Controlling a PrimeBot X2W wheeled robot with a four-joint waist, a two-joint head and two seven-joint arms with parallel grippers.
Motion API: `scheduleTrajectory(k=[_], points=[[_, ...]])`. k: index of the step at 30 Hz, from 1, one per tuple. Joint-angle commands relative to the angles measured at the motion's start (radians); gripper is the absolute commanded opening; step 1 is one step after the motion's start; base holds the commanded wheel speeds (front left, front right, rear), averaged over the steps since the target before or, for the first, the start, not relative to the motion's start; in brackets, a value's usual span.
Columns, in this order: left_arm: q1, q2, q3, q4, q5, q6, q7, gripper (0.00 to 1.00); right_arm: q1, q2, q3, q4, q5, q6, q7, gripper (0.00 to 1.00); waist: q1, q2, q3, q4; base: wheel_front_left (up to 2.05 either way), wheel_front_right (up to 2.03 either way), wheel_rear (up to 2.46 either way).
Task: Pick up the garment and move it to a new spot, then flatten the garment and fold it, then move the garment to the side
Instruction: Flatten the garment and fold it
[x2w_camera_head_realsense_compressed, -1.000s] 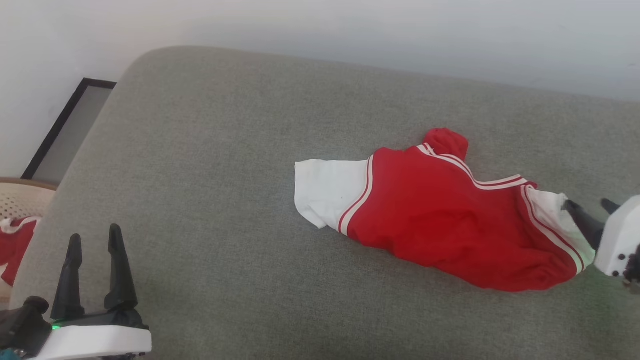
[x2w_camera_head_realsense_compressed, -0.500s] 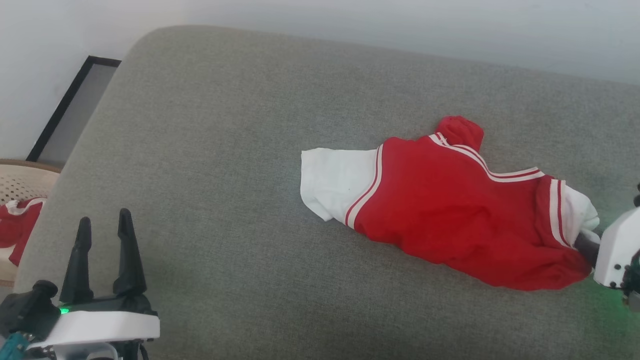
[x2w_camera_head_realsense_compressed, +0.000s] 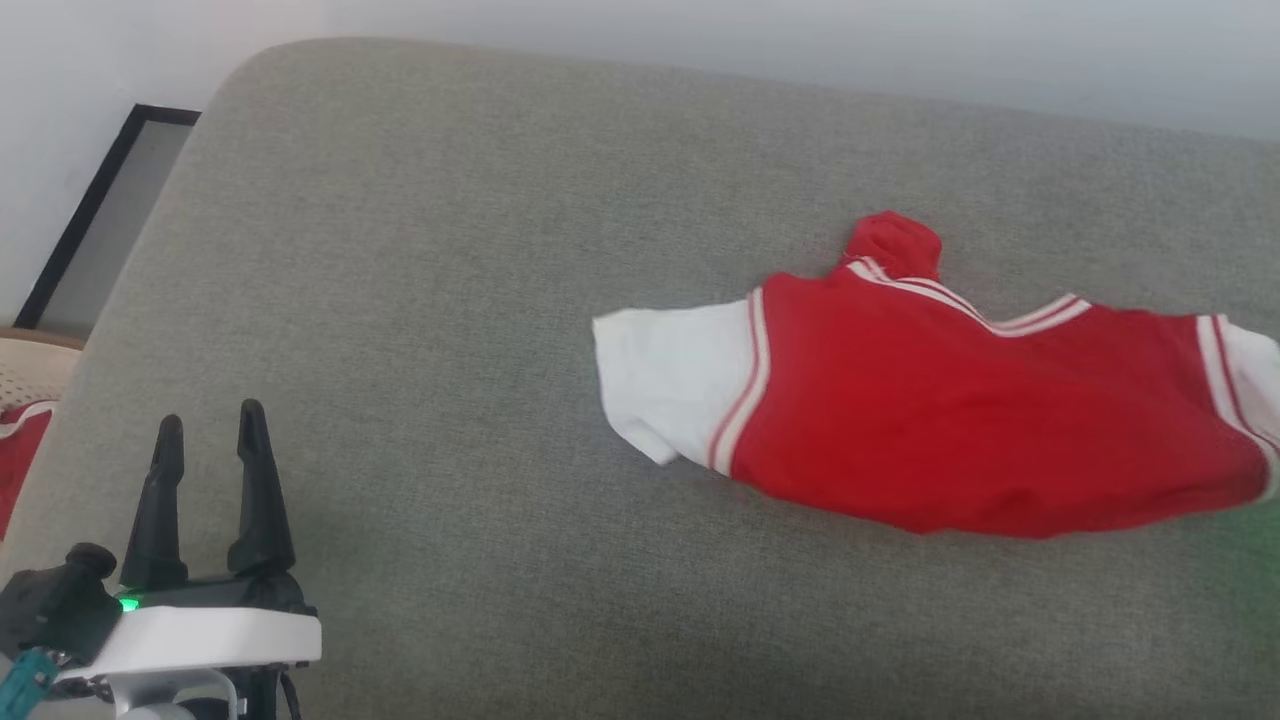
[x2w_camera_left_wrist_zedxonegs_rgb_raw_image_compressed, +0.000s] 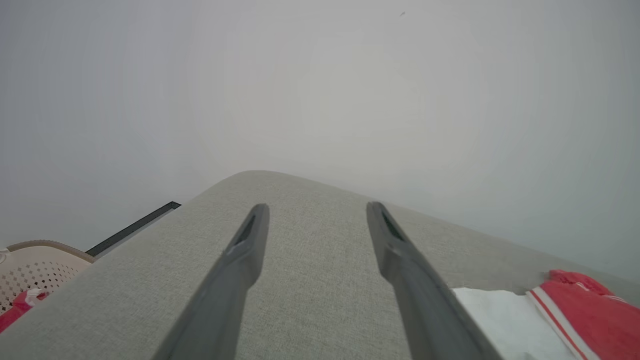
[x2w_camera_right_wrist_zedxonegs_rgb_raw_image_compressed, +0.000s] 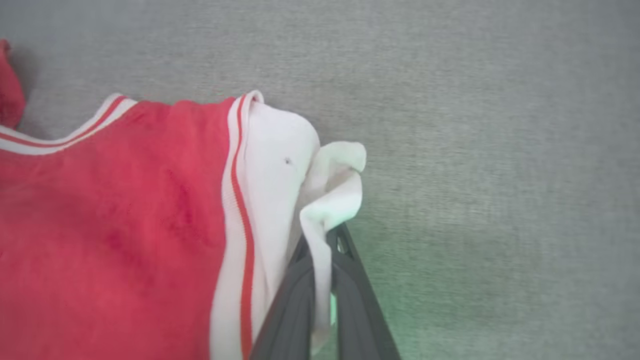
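Observation:
The garment (x2w_camera_head_realsense_compressed: 960, 420), a red jersey with white sleeves and striped trim, lies stretched across the grey cushion (x2w_camera_head_realsense_compressed: 450, 300), back side up. In the right wrist view my right gripper (x2w_camera_right_wrist_zedxonegs_rgb_raw_image_compressed: 322, 235) is shut on a fold of the garment's (x2w_camera_right_wrist_zedxonegs_rgb_raw_image_compressed: 125, 225) white sleeve, the cloth pinched between the two dark fingers. My left gripper (x2w_camera_head_realsense_compressed: 208, 430) stands open at the lower left over bare cushion, well left of the garment's near white sleeve. Its two fingers (x2w_camera_left_wrist_zedxonegs_rgb_raw_image_compressed: 250, 250) spread wide in the left wrist view, with the garment (x2w_camera_left_wrist_zedxonegs_rgb_raw_image_compressed: 575, 320) at the lower right.
A pale perforated basket (x2w_camera_head_realsense_compressed: 30, 370) holding another red-and-white cloth (x2w_camera_head_realsense_compressed: 15, 450) sits off the cushion's left edge. A strip of grey floor with dark skirting shows at the foot of the white wall behind. Open cushion lies left of and in front of the garment.
My right gripper has closed on the white sleeve and drawn it rightward, stretching the garment flatter. The head camera shifted. The left gripper stayed open and moved a little.

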Motion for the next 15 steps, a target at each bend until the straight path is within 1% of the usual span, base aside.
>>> scheduleTrajectory(k=[1,6,7,8,9,12,15], points=[[-0.017,0.004,0.0,-0.002,0.003,-0.002,-0.005,1.0,0.01,0.005,-0.014,0.006,-0.01,-0.002,0.007,0.0,0.0,0.0,0.003,-0.003,0.0,0.0,0.0],[-0.032,0.017,-0.014,0.007,0.003,-0.002,-0.005,1.0,0.011,0.047,-0.079,0.052,-0.054,-0.002,0.033,0.0,0.0,0.0,0.013,-0.006,0.0,0.0,0.0],[-0.036,0.022,-0.019,0.01,0.007,-0.002,-0.005,1.0,0.007,0.057,-0.085,0.071,-0.056,-0.002,0.036,0.16,0.0,0.0,0.014,-0.007,0.0,0.0,0.0],[-0.042,0.023,-0.021,0.013,0.007,-0.002,-0.005,1.0,0.003,0.071,-0.086,0.086,-0.061,-0.002,0.038,0.49,0.0,0.0,0.015,-0.009,0.0,0.0,0.0],[-0.046,0.026,-0.024,0.016,0.005,-0.002,-0.005,1.0,-0.002,0.08,-0.087,0.094,-0.069,-0.002,0.035,1.0,0.0,0.0,0.014,-0.01,0.0,0.0,0.0],[-0.055,0.045,-0.04,0.024,-0.002,-0.002,-0.005,1.0,-0.022,0.101,-0.088,0.106,-0.083,-0.001,0.03,1.0,0.0,0.0,0.006,-0.02,0.0,0.0,0.0],[-0.059,0.077,-0.065,0.037,-0.02,-0.002,-0.005,1.0,-0.029,0.107,-0.08,0.086,-0.084,-0.001,0.025,1.0,0.0,0.0,-0.009,-0.036,0.0,0.0,0.0]])
